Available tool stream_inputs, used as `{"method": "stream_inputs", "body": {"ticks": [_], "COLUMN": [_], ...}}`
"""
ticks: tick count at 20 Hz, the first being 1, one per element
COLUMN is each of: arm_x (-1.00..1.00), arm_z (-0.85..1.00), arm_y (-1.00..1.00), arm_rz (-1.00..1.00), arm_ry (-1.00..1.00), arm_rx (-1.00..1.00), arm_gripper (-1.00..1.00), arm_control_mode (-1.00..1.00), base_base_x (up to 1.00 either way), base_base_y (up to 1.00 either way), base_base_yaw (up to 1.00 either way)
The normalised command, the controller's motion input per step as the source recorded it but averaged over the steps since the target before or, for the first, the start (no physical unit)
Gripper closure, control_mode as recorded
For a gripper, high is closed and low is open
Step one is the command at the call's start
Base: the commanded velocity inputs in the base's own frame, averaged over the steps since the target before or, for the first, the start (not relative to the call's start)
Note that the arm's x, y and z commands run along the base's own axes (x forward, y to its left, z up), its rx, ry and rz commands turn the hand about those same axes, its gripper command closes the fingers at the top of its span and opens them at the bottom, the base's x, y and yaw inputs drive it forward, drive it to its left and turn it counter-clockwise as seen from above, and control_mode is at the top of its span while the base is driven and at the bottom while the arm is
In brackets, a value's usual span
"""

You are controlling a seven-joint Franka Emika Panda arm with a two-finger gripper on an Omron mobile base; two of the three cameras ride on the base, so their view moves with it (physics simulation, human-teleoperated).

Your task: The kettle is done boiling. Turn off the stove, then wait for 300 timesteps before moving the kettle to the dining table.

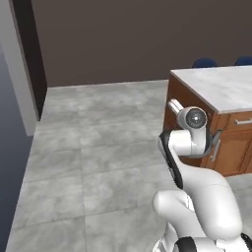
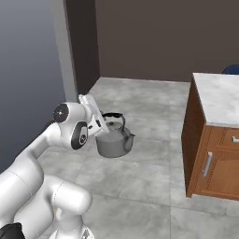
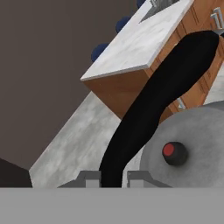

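Gripper [image 3: 110, 180] seems closed on the black handle of the kettle [image 2: 113, 140], carried above the floor, the dining table [image 2: 219, 95] at two o'clock; swinging could loosen this grip.

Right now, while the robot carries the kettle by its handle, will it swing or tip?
Probably a little. The kettle hangs from its thin arched handle, gripped by the tool, so it could swing. Its squat metal body looks stiff and likely heavy if full.
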Motion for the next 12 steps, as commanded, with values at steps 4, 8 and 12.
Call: {"method": "stream_inputs", "body": {"ticks": [4,8,12], "arm_x": [0.00,0.00,0.00], "arm_z": [0.00,0.00,0.00], "arm_y": [0.00,0.00,0.00], "arm_rz": [0.00,0.00,0.00], "arm_ry": [0.00,0.00,0.00], "arm_rx": [0.00,0.00,0.00], "arm_gripper": [1.00,1.00,1.00], "arm_control_mode": [1.00,1.00,1.00], "base_base_x": [0.54,0.56,0.57], "base_base_y": [0.52,0.55,0.57], "base_base_yaw": [-0.30,-0.29,-0.29]}}
